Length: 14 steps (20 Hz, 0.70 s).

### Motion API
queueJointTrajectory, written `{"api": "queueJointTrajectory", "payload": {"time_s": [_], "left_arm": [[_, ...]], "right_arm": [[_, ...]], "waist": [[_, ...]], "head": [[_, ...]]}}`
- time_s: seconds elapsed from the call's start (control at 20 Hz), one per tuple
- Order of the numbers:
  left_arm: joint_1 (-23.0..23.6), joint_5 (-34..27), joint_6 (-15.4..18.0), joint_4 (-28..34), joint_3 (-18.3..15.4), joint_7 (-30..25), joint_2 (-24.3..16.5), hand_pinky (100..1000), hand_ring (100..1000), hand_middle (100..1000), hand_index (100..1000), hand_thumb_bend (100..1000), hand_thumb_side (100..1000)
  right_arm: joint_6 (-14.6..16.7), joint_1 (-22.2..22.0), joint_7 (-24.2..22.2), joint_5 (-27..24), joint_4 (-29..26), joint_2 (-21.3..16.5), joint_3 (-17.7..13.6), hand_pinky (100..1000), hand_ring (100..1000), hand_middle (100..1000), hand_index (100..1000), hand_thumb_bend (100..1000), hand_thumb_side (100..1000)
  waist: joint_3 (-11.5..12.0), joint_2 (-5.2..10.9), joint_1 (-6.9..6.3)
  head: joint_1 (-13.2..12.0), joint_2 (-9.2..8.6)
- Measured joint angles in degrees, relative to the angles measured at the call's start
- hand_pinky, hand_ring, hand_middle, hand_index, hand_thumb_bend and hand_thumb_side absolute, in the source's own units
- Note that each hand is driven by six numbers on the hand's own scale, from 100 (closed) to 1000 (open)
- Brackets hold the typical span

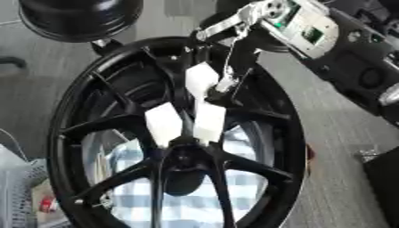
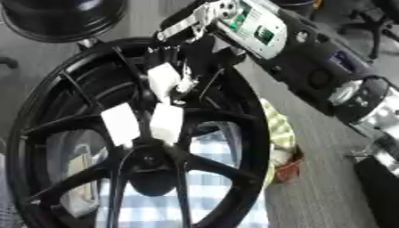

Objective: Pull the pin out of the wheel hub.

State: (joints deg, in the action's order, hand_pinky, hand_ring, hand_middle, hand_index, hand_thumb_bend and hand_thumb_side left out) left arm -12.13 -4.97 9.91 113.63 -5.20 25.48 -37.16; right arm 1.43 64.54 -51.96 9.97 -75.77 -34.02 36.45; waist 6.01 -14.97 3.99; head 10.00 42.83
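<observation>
A big black wheel rim (image 1: pixel 290 147) lies roughly flat and fills both views, its spokes meeting at the hub (image 1: pixel 185 156) low in the middle. My right arm comes in from the upper right. Its right hand (image 1: pixel 204 80) reaches down in front of the spokes. Two white blocks rest just above the hub, one on each side of a dark upright bar. A third white block sits higher. I cannot make out the pin itself among the black parts. My left hand shows in neither view.
A second black round rim (image 1: pixel 78 18) lies at the top left. Blue-and-white checked cloth (image 1: pixel 179 200) shows through the spokes. A pale basket (image 1: pixel 15 187) is at the lower left, and a yellow-green cloth (image 2: pixel 280 129) lies to the right of the wheel.
</observation>
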Motion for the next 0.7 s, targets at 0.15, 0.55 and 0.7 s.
{"api": "queueJointTrajectory", "payload": {"time_s": [0.15,0.55,0.7], "left_arm": [[0.00,0.00,-0.06,0.00,-0.03,0.09,0.01,770,875,734,881,307,737],[0.00,0.00,0.03,0.00,-0.32,0.27,0.43,770,876,734,881,308,737],[0.00,0.00,0.08,0.00,-0.32,0.33,0.43,771,876,734,881,308,737]], "right_arm": [[-0.44,0.01,-0.03,-0.19,0.00,0.01,0.21,843,806,736,778,388,186],[-1.13,0.01,-0.05,-0.59,0.36,0.07,0.26,839,778,620,686,192,155],[-1.26,0.01,-0.08,-0.89,0.36,0.23,0.26,838,771,588,660,159,134]], "waist": [[0.01,0.00,0.09],[0.18,0.00,0.37],[0.18,0.00,0.39]], "head": [[-0.01,0.00],[-0.01,0.00],[-0.01,0.00]]}}
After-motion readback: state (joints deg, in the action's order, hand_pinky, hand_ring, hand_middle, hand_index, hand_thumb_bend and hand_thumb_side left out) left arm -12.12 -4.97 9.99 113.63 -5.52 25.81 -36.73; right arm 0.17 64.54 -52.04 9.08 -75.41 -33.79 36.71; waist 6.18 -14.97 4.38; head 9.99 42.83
